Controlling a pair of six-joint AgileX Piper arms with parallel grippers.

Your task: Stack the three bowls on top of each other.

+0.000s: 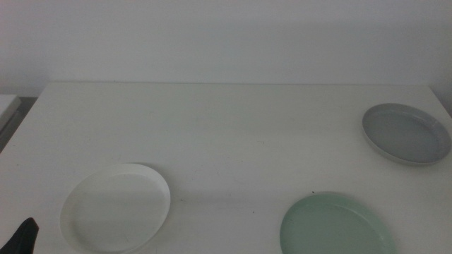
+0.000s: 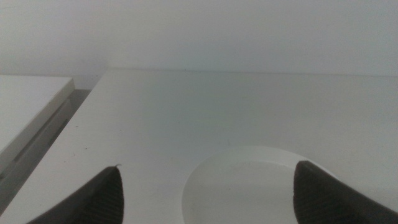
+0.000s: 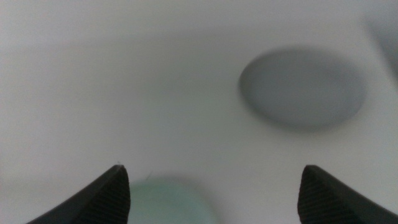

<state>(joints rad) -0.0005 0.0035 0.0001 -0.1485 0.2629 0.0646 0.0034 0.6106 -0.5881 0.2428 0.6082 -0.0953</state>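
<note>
The pale mint green bowl (image 1: 337, 226) lies nearest to the camera in the middle view, at the front right of the white table (image 1: 233, 134), and the bottom edge of the picture cuts part of it. It is round and shallow like a plate, with a low rim and a smooth, matte surface. The white bowl (image 1: 116, 207) has the same flat shape and sits at the front left, well apart from the green one. The pale grey-blue bowl (image 1: 406, 133) rests farther back at the right side, near the table edge. All three are separate and lie flat on the table; none is stacked.

The left gripper (image 2: 205, 193) is well above the table at the front left corner, and only a dark tip of it shows in the middle view. Its two dark jaws stand wide apart and hold nothing. The right gripper (image 3: 214, 193) hangs over the table with the green bowl well below it and the grey-blue bowl farther away. Its jaws are also spread and empty, though this view is blurred.
</note>
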